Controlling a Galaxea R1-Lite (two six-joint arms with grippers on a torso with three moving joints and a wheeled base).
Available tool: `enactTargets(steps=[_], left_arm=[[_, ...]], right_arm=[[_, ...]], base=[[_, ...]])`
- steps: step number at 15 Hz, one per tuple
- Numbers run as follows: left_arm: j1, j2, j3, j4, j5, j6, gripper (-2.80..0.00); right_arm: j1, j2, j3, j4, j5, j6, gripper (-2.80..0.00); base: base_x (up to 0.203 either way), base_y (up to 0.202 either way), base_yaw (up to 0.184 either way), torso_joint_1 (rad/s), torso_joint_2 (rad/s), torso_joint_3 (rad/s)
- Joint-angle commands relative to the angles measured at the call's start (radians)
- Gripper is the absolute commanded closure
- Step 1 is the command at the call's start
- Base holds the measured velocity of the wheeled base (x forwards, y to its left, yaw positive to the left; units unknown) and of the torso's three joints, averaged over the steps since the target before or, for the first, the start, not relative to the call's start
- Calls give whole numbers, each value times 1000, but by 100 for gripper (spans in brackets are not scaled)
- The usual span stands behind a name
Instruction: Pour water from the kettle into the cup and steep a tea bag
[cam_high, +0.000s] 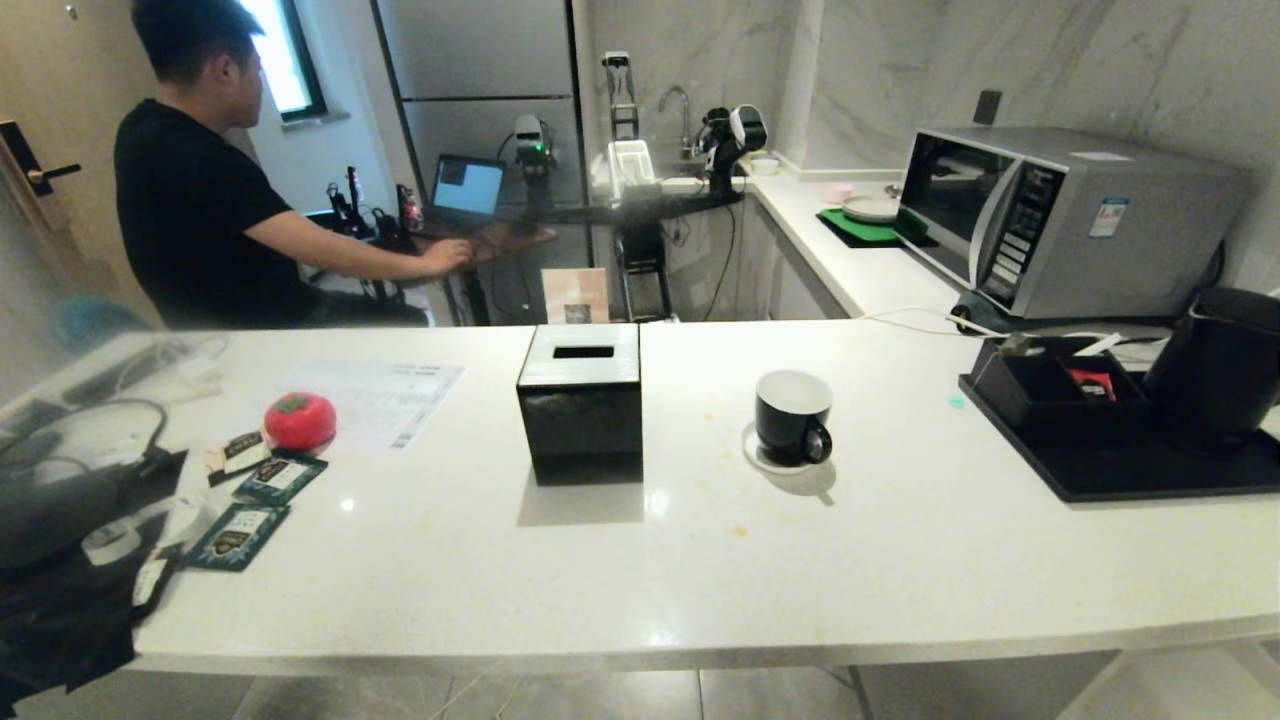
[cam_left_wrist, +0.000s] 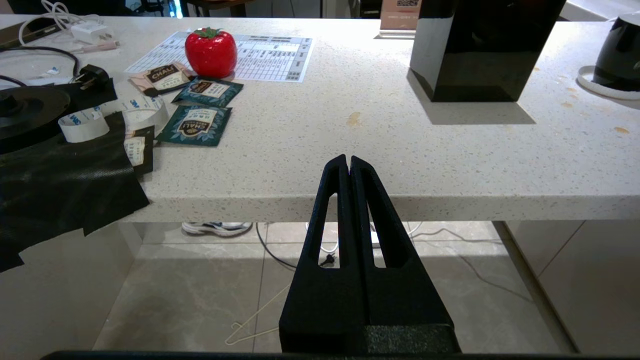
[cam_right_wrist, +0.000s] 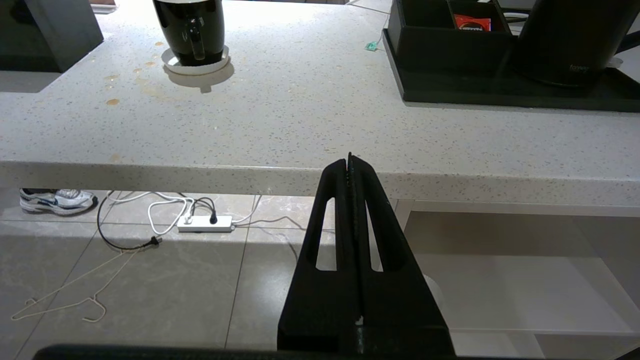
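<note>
The matte black kettle (cam_high: 1220, 365) (cam_right_wrist: 570, 40) stands on a black tray at the counter's far right. The glossy black cup (cam_high: 792, 415) (cam_right_wrist: 190, 30), white inside, sits on a small white coaster mid-counter, its handle facing me. Of the tea bag I see only a tiny green tag (cam_high: 957, 402) (cam_right_wrist: 371, 46) on the counter beside the tray, with a thin string leading toward the tray. Both arms are outside the head view. My left gripper (cam_left_wrist: 349, 159) and right gripper (cam_right_wrist: 349, 159) hang shut and empty, in front of the counter's near edge.
A black tissue box (cam_high: 581, 400) stands left of the cup. Further left lie a red tomato-shaped object (cam_high: 299, 420), teal sachets (cam_high: 240, 535), a printed sheet, black cloth and cables. The black tray (cam_high: 1130, 470) holds an organiser box. A microwave (cam_high: 1060, 220) stands behind. A person (cam_high: 200, 200) sits at a desk beyond.
</note>
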Motion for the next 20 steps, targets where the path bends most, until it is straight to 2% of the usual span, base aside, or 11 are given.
enactTargets(steps=[1, 20], left_arm=[[0, 0, 0, 0, 0, -1, 0], [0, 0, 0, 0, 0, -1, 0]], right_arm=[[0, 2, 0, 0, 1, -1, 0], [0, 2, 0, -1, 1, -1, 0]], base=[[0, 0, 0, 0, 0, 0], [0, 0, 0, 0, 0, 0]])
